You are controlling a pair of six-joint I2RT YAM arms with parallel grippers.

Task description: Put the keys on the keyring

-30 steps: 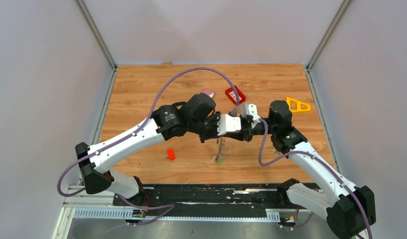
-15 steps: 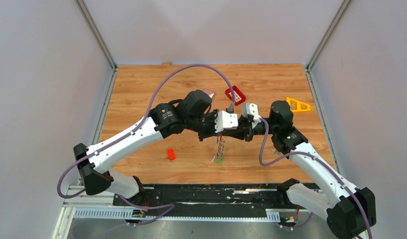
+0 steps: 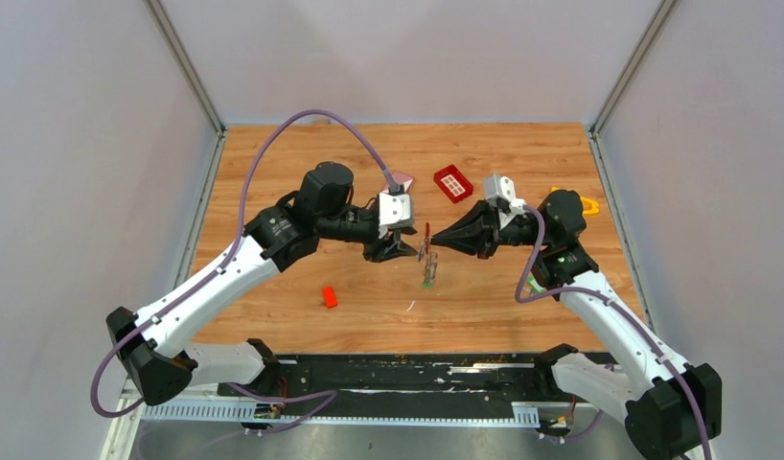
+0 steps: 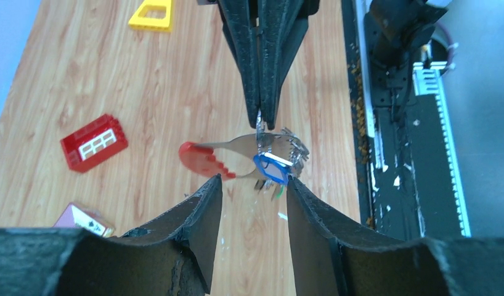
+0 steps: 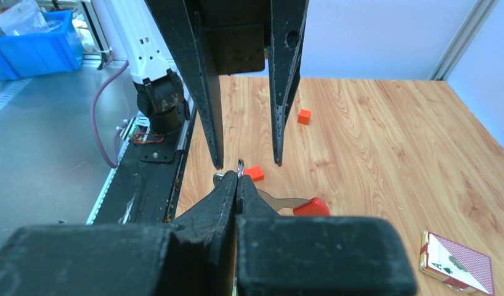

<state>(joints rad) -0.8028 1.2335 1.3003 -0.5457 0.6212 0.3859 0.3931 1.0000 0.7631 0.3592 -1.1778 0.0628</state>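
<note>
Left gripper [image 3: 404,251] has drawn back from the keyring [image 4: 234,143], jaws spread and empty. Right gripper [image 4: 262,120] jaws pinch its ring, keys [image 4: 271,168] hanging. Best, I think: re-approach slowly while the ring stays steady.

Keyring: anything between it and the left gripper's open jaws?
Nothing visible. The keyring hangs in mid-air with the keys from the shut right gripper, just ahead of the left gripper; only open air between.
</note>
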